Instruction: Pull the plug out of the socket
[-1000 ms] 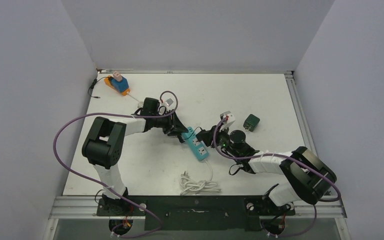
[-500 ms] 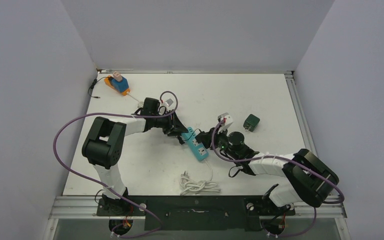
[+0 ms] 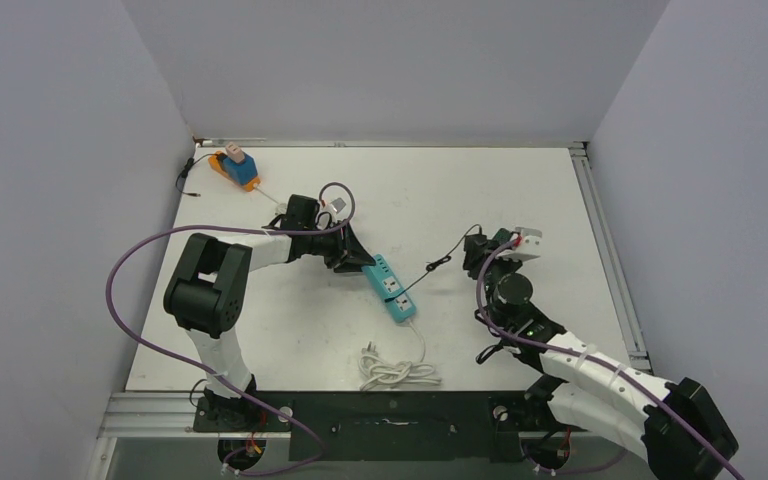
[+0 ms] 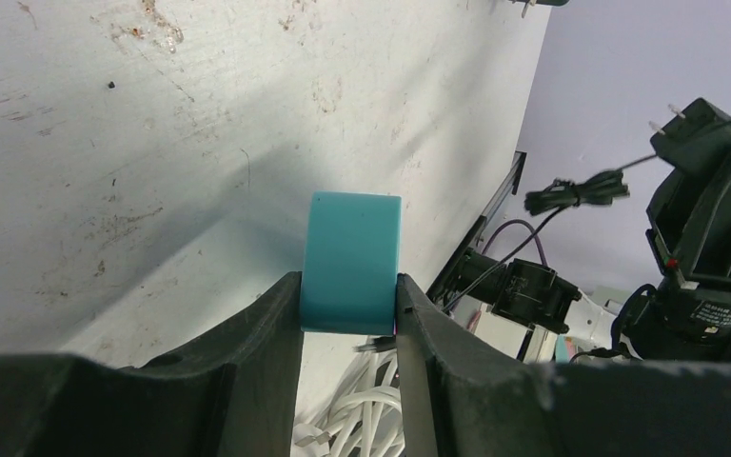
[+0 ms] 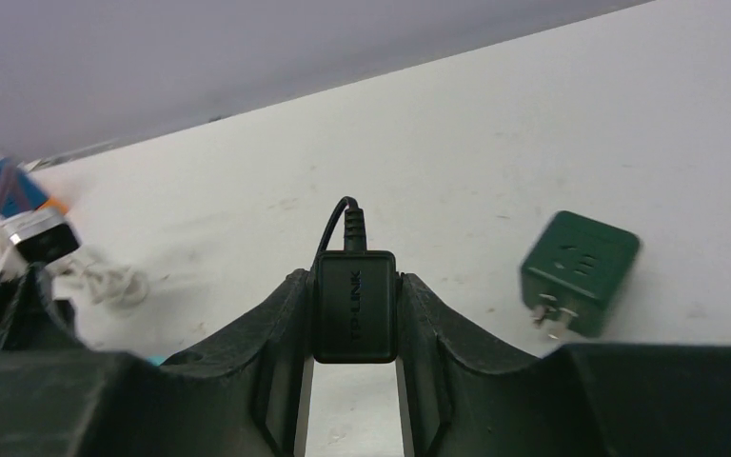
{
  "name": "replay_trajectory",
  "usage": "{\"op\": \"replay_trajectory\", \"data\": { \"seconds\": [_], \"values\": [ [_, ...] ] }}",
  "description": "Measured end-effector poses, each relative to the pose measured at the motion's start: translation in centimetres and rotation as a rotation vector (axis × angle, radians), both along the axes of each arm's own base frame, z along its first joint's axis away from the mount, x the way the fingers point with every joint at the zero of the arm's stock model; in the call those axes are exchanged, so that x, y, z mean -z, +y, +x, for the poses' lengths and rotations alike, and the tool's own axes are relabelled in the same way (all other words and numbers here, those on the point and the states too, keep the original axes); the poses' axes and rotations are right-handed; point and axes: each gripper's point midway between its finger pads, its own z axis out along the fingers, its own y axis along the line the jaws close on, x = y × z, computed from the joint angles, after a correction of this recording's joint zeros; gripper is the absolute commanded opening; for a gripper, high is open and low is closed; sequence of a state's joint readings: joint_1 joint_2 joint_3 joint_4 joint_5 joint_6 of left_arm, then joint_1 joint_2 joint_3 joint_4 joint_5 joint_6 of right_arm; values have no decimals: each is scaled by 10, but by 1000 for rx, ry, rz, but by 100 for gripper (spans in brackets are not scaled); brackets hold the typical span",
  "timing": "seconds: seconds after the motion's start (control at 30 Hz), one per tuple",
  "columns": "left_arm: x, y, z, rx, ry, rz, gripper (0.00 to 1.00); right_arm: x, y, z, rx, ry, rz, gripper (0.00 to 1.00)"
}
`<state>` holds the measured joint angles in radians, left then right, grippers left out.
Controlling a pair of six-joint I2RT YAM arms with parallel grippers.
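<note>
The left jaws pinch the teal strip (image 4: 352, 257), the right jaws the black adapter (image 5: 355, 305); the blue plug (image 3: 241, 165) sits untouched in the orange socket (image 3: 220, 167); next, I judge, the right arm must set the adapter down.

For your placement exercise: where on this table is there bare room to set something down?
Bare: the far stretch between the orange power strip and the right rail. Crowded: the middle, around the teal strip and white cord.
</note>
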<state>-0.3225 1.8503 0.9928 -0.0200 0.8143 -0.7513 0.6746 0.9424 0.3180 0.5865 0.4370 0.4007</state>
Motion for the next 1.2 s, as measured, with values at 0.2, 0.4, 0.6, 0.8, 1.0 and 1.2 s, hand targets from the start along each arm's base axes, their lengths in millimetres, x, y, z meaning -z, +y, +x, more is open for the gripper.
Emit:
{"op": "replay_trajectory", "data": {
  "seconds": [0.2, 0.4, 0.6, 0.8, 1.0, 1.2],
  "values": [
    [0, 0, 1, -3, -1, 2, 0, 8, -48, -1, 242, 35, -45, 5],
    [0, 0, 4, -11, -14, 5, 0, 49, -85, 2, 467, 188, -174, 5],
    [-1, 2, 6, -18, -20, 7, 0, 61, -122, -1, 626, 253, -196, 10],
    [-1, 1, 6, -17, -21, 7, 0, 68, -136, 3, 656, 277, -155, 22],
    [-8, 0, 14, -14, -53, 12, 0, 94, -148, 10, 644, 367, -122, 25],
    [-33, -19, 53, -10, -141, -3, 0, 112, -151, 16, 601, 433, -59, 33]
  ]
}}
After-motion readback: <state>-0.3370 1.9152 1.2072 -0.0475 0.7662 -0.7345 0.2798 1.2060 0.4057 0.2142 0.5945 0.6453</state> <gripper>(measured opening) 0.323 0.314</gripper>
